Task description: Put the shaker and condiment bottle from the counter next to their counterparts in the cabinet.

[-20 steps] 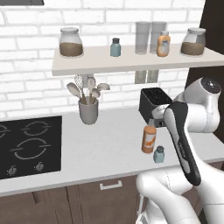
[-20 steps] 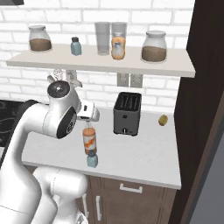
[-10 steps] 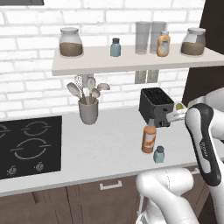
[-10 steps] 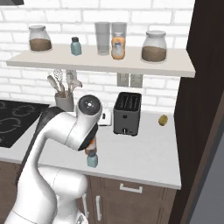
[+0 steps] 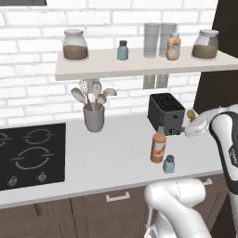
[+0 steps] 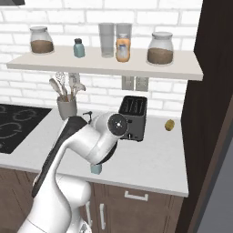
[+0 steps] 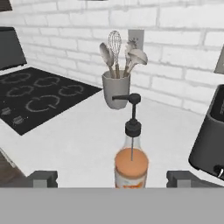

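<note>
Left base view: condiment bottle [image 5: 158, 147] upright on counter [image 5: 111, 153], near front edge toward right end, just in front of black toaster [image 5: 166, 113]; shaker [image 5: 169, 164] just beside it, nearer front edge. Utensil crock [image 5: 94, 118] toward back edge, stovetop [image 5: 29, 153] at left end. Above, cabinet [image 5: 139, 67] shelf board carrying brown-filled jar [image 5: 75, 45] near left end, twin shaker [image 5: 122, 50] left of middle, two clear glasses [image 5: 158, 39], squat orange bottle [image 5: 173, 47] beside them, second jar [image 5: 205, 44] at right end. Small olive-green object [image 5: 191, 113] at back right of counter, partly behind white arm. Right base view: same shelf board [image 6: 109, 66] with twin shaker [image 6: 79, 48] left of glasses, squat orange bottle [image 6: 122, 48] at middle, just right of one glass; shaker [image 6: 96, 169] peeking below arm near front edge of counter [image 6: 150, 164]; condiment bottle hidden behind arm, save for black pump spout above it; toaster [image 6: 133, 117] toward back edge. Hand view: gripper [image 7: 112, 179] released, finger tips [image 7: 43, 178] spread wide, either side of condiment bottle [image 7: 131, 159] and clear of it; pump spout pointing left; crock [image 7: 116, 89] behind bottle near wall, stovetop [image 7: 41, 95] to left, toaster [image 7: 210, 136] at right edge.
</note>
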